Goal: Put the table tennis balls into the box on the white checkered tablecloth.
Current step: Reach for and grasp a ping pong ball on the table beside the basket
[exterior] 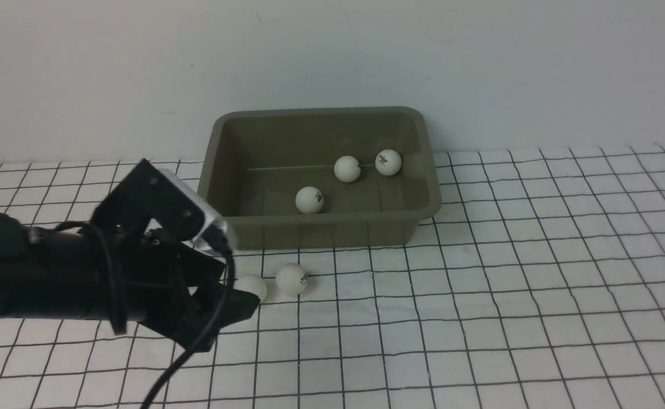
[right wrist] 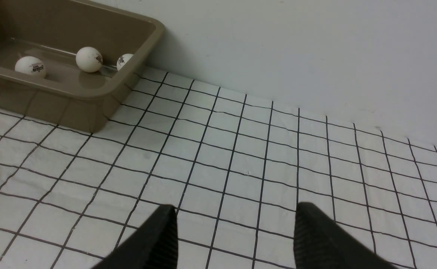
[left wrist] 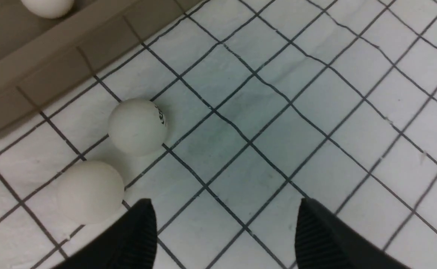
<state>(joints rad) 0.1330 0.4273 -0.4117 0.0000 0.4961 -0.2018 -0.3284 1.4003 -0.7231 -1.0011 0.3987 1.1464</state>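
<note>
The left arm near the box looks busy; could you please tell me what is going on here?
The robot is collecting table tennis balls into the box on the checkered tablecloth. Three lie in the box already; two more rest on the cloth just in front of it. The left arm hangs low beside those two, its jaws open and empty. The right arm's jaws are open and empty too, over bare cloth away from the box.

In the front view the left arm [exterior: 54, 278] is covering part of the leftmost loose ball [exterior: 253, 285]. The left wrist view's edge is cutting off a boxed ball [left wrist: 46, 4], while the box [right wrist: 73, 87] rim is half hiding the far ball [right wrist: 125, 61] in the right wrist view.
</note>
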